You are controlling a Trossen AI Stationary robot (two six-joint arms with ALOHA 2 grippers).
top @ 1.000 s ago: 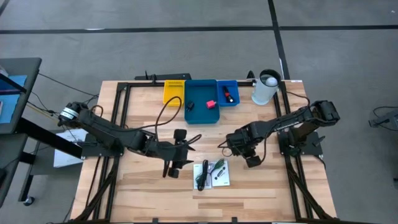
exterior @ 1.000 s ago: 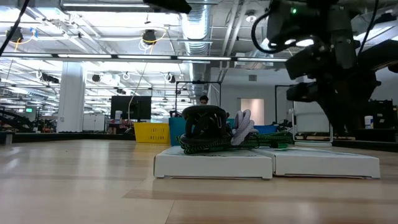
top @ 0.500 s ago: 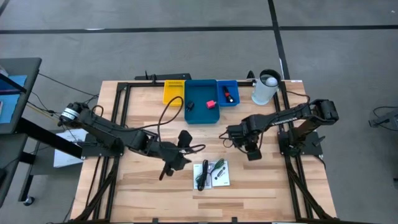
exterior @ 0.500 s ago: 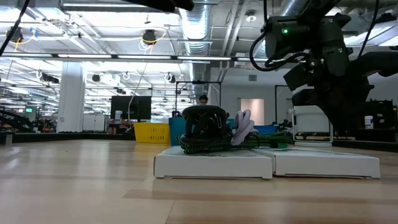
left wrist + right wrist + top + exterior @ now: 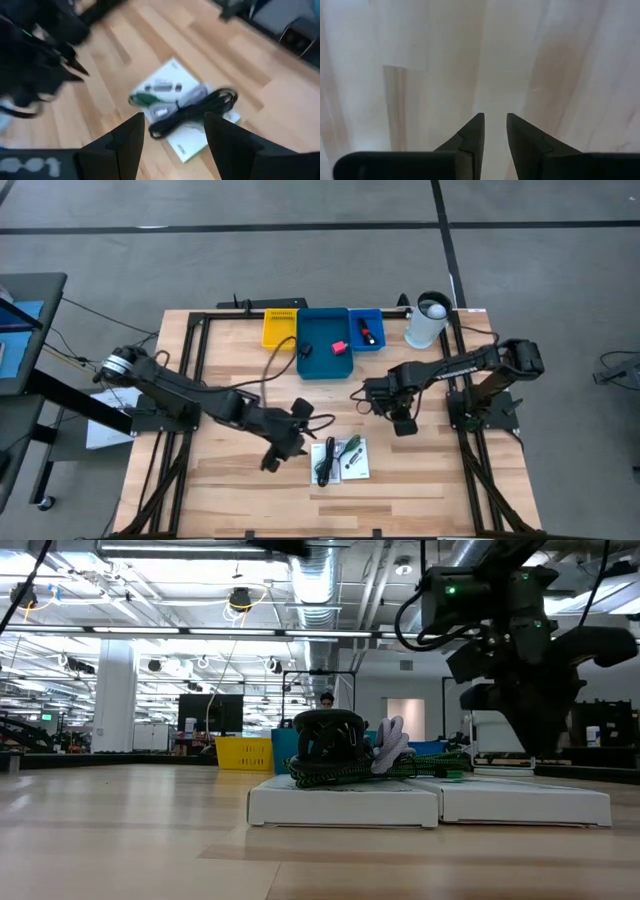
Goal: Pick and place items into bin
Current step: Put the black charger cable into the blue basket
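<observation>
Two white printed cards (image 5: 342, 459) lie flat on the table near its front, carrying a coiled black cable (image 5: 195, 111) and a green stringy piece (image 5: 142, 99). My left gripper (image 5: 174, 131) hovers open just left of them, slanting down toward them and touching nothing. My right gripper (image 5: 495, 117) hangs over bare wood right of centre (image 5: 403, 420), pointing down, its fingers a narrow gap apart with nothing between. The teal bin (image 5: 312, 367) at the far edge holds a pink-red block (image 5: 339, 347) and a small black piece (image 5: 306, 350).
A yellow bin (image 5: 280, 328) and a small blue bin (image 5: 375, 344) flank the teal one. A white cup (image 5: 427, 321) stands at the far right. Black frame rails run along the table's left and right sides. Bare wood lies between the cards and the bins.
My right gripper has moved a little toward the table's far edge, still pointing down. My left gripper has rolled about its own axis above the spot left of the cards. The cards and what lies on them have not moved.
</observation>
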